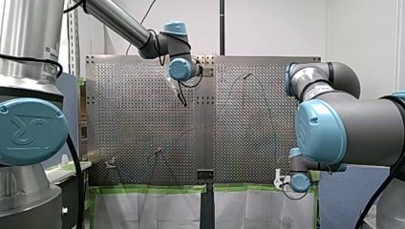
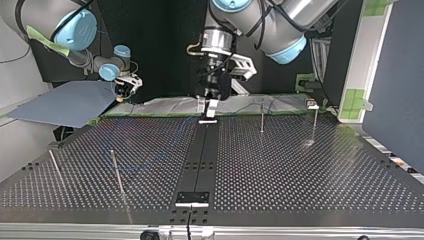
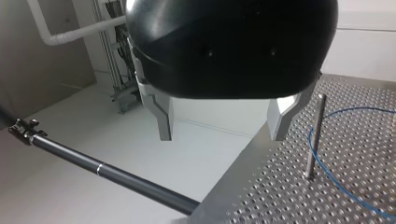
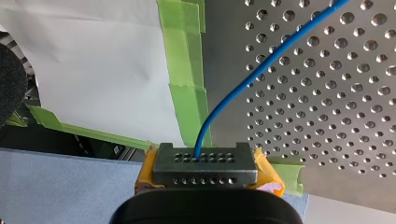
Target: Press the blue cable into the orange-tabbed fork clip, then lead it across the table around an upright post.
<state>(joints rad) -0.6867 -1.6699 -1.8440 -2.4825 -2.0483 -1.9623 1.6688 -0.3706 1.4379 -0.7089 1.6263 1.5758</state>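
Front and wrist views bright, evenly lit. Top view dimmer, dark at the back, soft glare on tabletop.

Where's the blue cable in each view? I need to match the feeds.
Front view: cable runs down the table's right panel to my right gripper.
Top view: faint, on the table in the left half.
Left wrist view: curves past a post, beside my left gripper.
Right wrist view: leaves the gripper and crosses the table.
Shared landmark: the perforated table.
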